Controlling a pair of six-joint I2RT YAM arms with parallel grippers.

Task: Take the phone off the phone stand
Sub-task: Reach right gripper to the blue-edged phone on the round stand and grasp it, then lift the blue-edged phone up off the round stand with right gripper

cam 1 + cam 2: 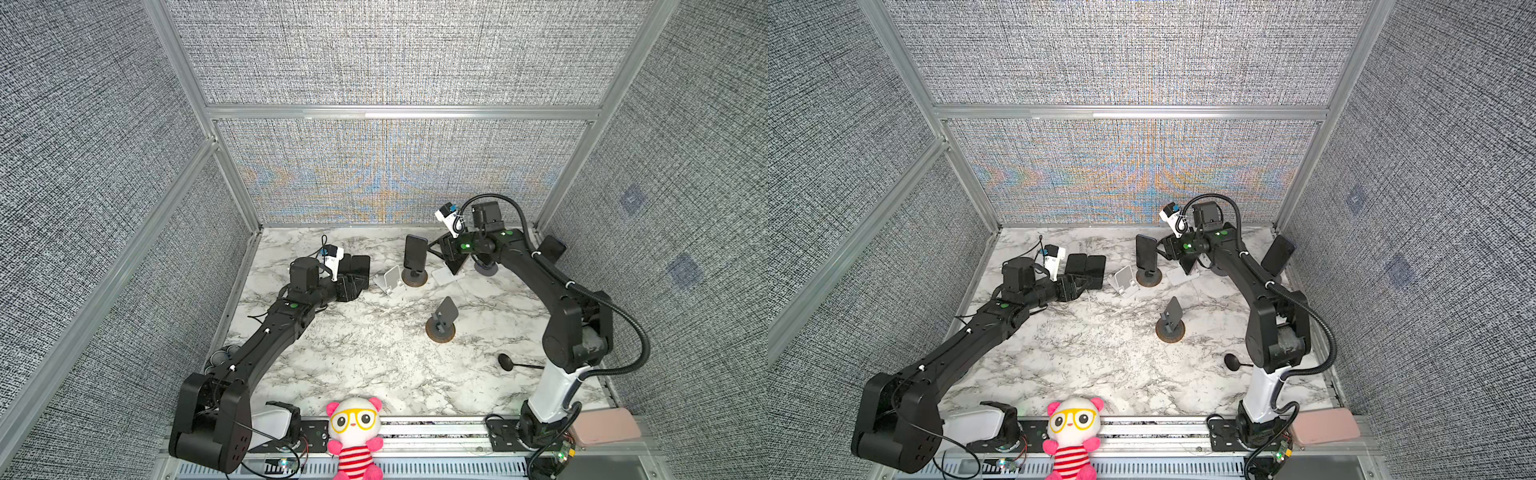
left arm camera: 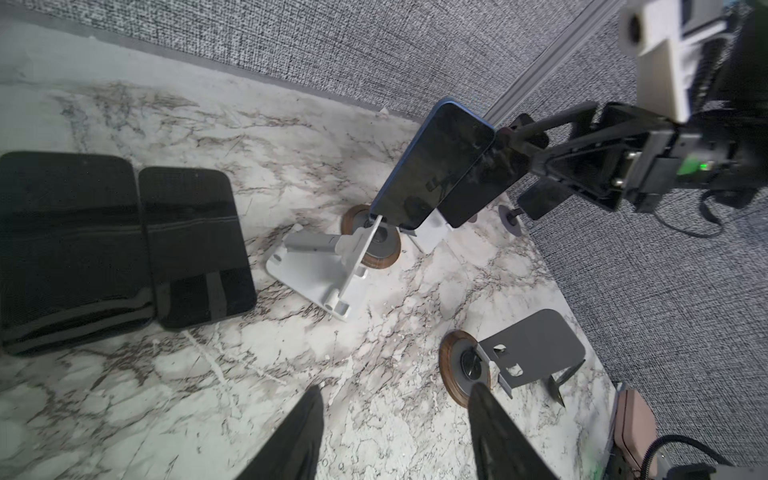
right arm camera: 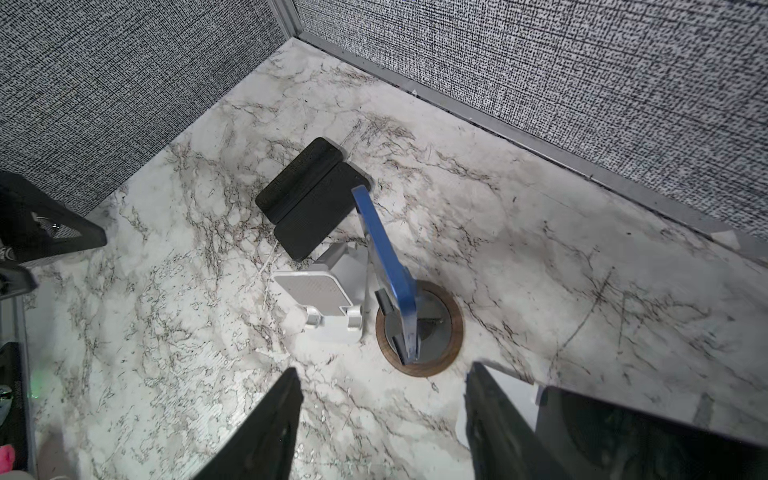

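**A:** The phone (image 3: 386, 257) is sitting in the stand (image 3: 451, 332), leaning back against it, and that lean looks like what props it upright.

**B:** Right gripper (image 3: 382, 370) is just beside the stand, jaws apart, nothing held. Lining up a pinch, I'd say.

**A:** Left gripper (image 2: 395, 388) is open too, empty, well away from the stand. Keeping clear, I reckon.

**B:** Right wrist view gives the phone's blue edge. The other views show its dark screen.

No text, label or number can be read
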